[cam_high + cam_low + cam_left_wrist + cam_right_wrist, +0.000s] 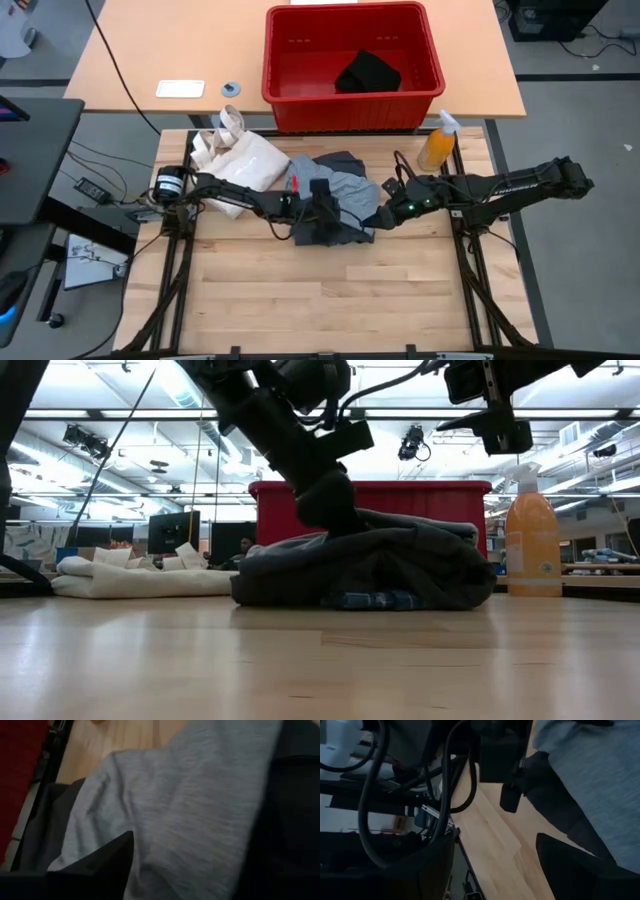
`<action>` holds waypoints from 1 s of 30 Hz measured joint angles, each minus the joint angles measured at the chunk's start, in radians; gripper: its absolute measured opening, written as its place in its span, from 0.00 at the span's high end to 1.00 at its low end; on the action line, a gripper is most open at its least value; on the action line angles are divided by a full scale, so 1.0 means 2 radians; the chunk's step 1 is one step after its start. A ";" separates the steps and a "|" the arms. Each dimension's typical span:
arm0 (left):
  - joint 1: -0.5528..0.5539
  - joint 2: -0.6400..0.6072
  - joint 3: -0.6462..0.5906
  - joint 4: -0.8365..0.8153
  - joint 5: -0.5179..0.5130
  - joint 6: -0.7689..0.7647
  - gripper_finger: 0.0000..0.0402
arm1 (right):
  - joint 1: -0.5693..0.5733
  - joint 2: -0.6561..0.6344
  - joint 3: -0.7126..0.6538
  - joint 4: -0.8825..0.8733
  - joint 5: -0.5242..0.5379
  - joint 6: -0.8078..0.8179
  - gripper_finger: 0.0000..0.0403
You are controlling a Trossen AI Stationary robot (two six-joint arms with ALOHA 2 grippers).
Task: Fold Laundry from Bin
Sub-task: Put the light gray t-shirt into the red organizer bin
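Wooden table (330,290): laundry (340,200) heaped mid-table before red bin (283,95), one black piece (367,72) inside; left hand (322,208) pressed into heap, grip indiscernible; right hand (378,218) parted at edge, empty; advise spreading top layer flat before folding.

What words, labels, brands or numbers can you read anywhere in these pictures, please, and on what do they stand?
None can be read.
Right arm: pale lettering along its side in the high view, too small to read.
Orange spray bottle: no label visible.
White card on the far table: appears blank.
Red bin: no markings visible.
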 joint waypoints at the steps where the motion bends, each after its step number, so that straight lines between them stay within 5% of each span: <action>1: 0.003 0.000 0.000 0.003 0.000 -0.005 0.33 | 0.002 0.000 0.000 0.000 0.001 0.002 0.29; 6: 0.014 -0.004 0.000 0.024 -0.002 -0.056 0.49 | 0.014 0.000 0.000 0.001 0.000 0.013 0.29; 11: 0.018 0.005 0.000 0.018 0.010 0.010 0.60 | 0.018 0.000 0.000 0.003 0.010 0.015 0.29; 24: 0.015 0.014 0.000 0.023 0.069 0.043 0.51 | 0.018 0.000 0.000 0.003 0.011 0.015 0.29; 30: 0.023 0.028 0.000 0.025 0.060 -0.014 0.56 | 0.017 0.000 0.000 0.009 0.015 0.015 0.29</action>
